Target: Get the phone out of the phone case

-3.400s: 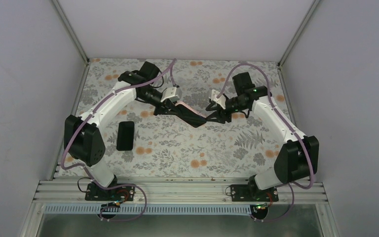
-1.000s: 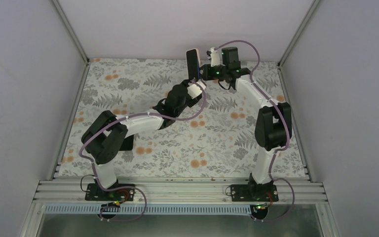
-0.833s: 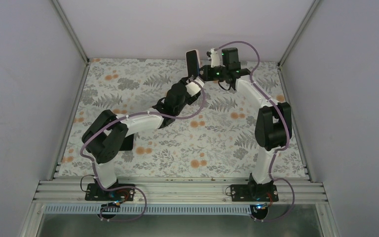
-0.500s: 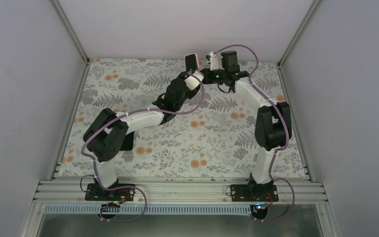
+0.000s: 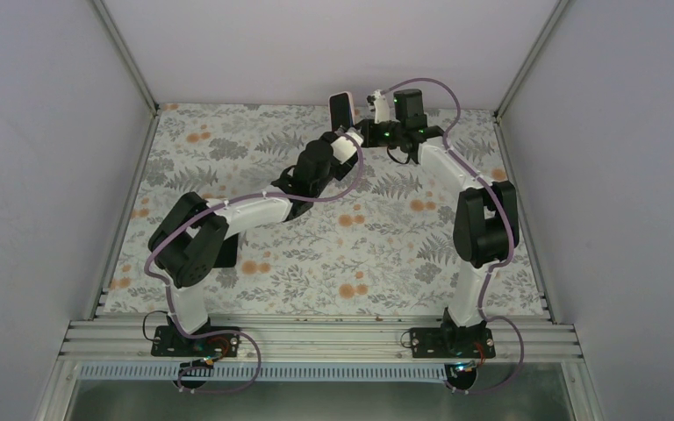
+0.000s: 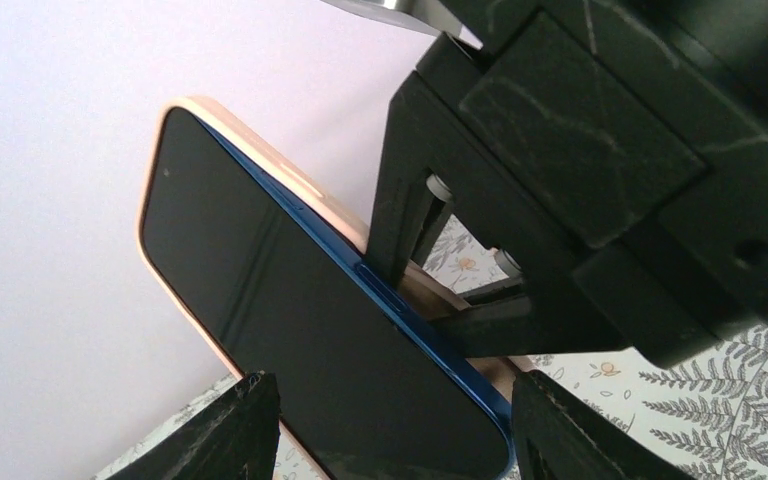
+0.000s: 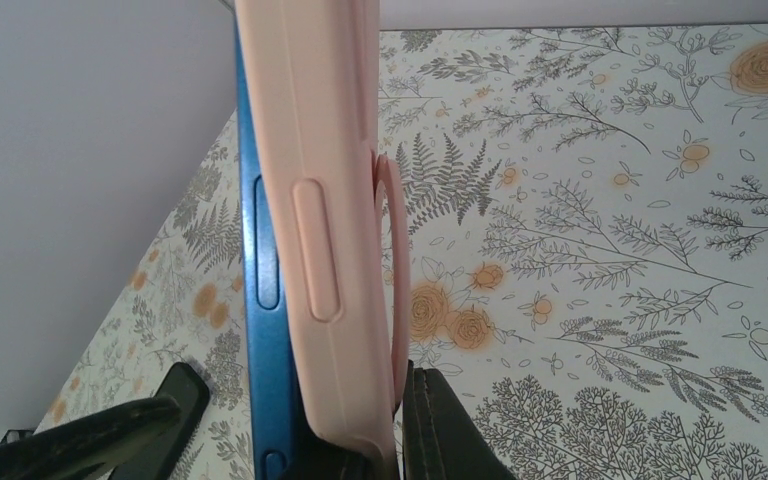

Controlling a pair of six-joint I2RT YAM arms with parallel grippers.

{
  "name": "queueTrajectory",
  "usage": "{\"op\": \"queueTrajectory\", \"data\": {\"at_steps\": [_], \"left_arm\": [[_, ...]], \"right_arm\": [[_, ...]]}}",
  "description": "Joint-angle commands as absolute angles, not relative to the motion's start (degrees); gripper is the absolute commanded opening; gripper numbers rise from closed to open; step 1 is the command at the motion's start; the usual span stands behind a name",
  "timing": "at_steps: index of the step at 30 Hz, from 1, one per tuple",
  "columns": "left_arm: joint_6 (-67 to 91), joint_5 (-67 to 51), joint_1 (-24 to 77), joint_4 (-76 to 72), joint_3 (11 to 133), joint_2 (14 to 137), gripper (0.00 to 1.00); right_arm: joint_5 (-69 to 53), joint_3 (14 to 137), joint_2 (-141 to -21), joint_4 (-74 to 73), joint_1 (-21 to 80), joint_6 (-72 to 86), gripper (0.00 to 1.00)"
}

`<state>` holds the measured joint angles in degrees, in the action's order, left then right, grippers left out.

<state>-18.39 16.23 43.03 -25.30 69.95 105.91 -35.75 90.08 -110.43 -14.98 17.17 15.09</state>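
Note:
The phone [image 5: 340, 111] stands upright in the air near the back wall, held by my right gripper. In the left wrist view its black screen [image 6: 290, 320] and blue frame sit in the pink case [image 6: 250, 135]. My left gripper [image 6: 385, 430] is part open around the phone's lower end. In the right wrist view the blue phone edge [image 7: 260, 300] stands apart from the pink case [image 7: 325, 200] along this side. My right gripper [image 7: 390, 455] is shut on the case's lower edge, with one finger [image 7: 450, 430] against its back. In the top view the left gripper [image 5: 342, 132] and right gripper [image 5: 360, 132] meet below the phone.
A black rectangular object [image 5: 228, 254] lies on the floral table at the left, partly hidden behind my left arm's elbow. The back wall [image 5: 316, 53] is close behind the phone. The enclosure's side walls stand on both sides.
Over the last few seconds both grippers and the phone moved toward the back wall. Earlier the phone was held over the table's middle.

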Motion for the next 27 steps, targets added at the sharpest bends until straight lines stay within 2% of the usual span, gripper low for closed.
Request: {"op": "queueTrajectory", "data": {"at_steps": [1, 10, 17, 27], "left_arm": [[-16.8, 15.0, 43.4, -25.1, 69.8, 105.8, 0.59], [-17.1, 17.1, 43.5, -25.8, 69.7, 107.6, 0.59], [-16.2, 25.6, 43.5, -21.9, 75.4, 112.1, 0.57], [-18.4, 33.1, 42.6, -28.4, 75.6, 111.6, 0.57]], "right_arm": [[-36.7, 92.7, -108.6, -10.7, 17.0, 15.7, 0.04], [-37.9, 92.0, -108.5, -10.3, 17.0, 16.7, 0.04], [-38.5, 90.2, -106.5, -9.6, 17.5, 17.5, 0.04], [-38.9, 86.3, -104.2, -9.4, 18.4, 17.6, 0.04]]}}
